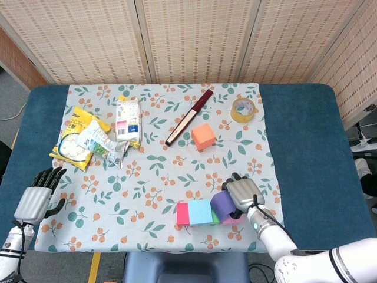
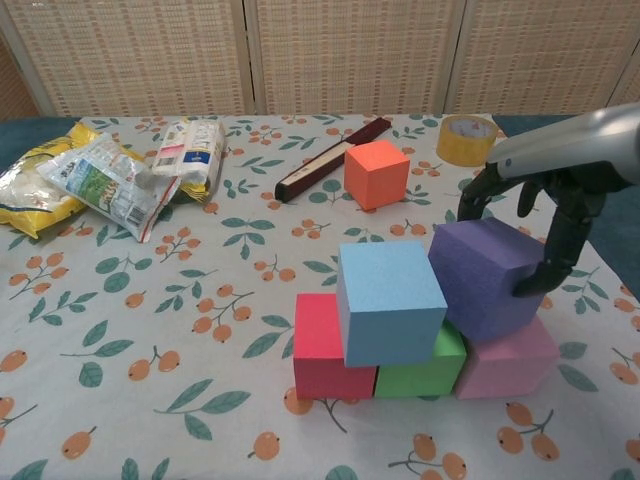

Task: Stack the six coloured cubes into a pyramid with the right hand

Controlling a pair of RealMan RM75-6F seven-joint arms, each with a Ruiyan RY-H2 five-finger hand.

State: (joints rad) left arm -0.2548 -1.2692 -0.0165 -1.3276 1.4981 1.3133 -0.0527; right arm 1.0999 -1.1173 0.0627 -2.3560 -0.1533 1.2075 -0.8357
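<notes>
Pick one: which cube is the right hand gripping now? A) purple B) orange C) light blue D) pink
A: the right hand has its fingers around the purple cube, which sits tilted over the pink cube and green cube, while the orange cube stands apart, untouched, farther back on the table.

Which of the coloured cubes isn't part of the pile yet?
The orange cube. It sits alone on the cloth near the back, while the red, green, pink, blue and purple ones are clustered together at the front.

staged room: woven folding screen (image 1: 194, 38), floral-cloth table (image 1: 297, 147).
</notes>
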